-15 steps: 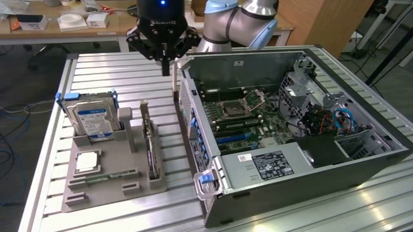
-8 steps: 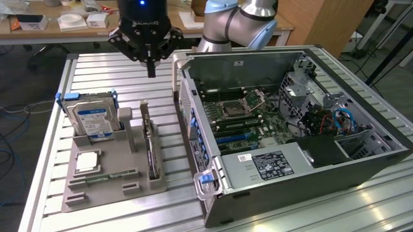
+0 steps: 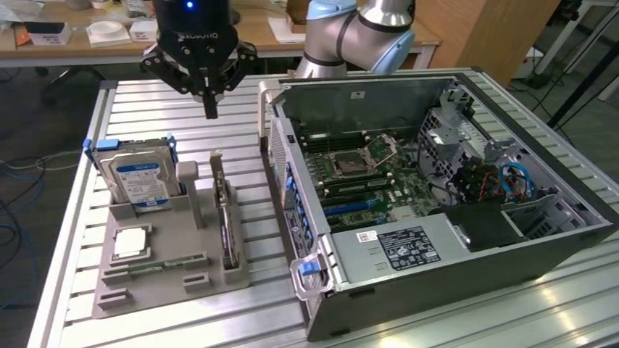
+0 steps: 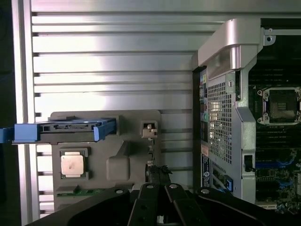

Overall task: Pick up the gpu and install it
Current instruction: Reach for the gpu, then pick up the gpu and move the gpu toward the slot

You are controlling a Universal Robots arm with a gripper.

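Note:
The gpu (image 3: pixel 225 217) stands on edge as a narrow dark slab in a slot of the grey parts holder (image 3: pixel 164 293), between the hard drive and the computer case. My gripper (image 3: pixel 210 109) hangs above the table beyond the holder's far end, fingers shut and pointing down, holding nothing. It is well above and apart from the gpu. In the wrist view the gpu (image 4: pixel 157 170) shows edge-on with its metal bracket (image 4: pixel 149 129), its near end hidden behind my shut gripper (image 4: pixel 159 190).
The open computer case (image 3: pixel 570 246) lies on the exterior view's right, its motherboard (image 3: pixel 372 181) exposed. The holder also carries a silver hard drive (image 3: pixel 140 177) in a blue bracket, a processor (image 3: pixel 130 243) and a memory stick (image 3: pixel 155 267). The slatted metal table (image 3: pixel 145 101) lies below.

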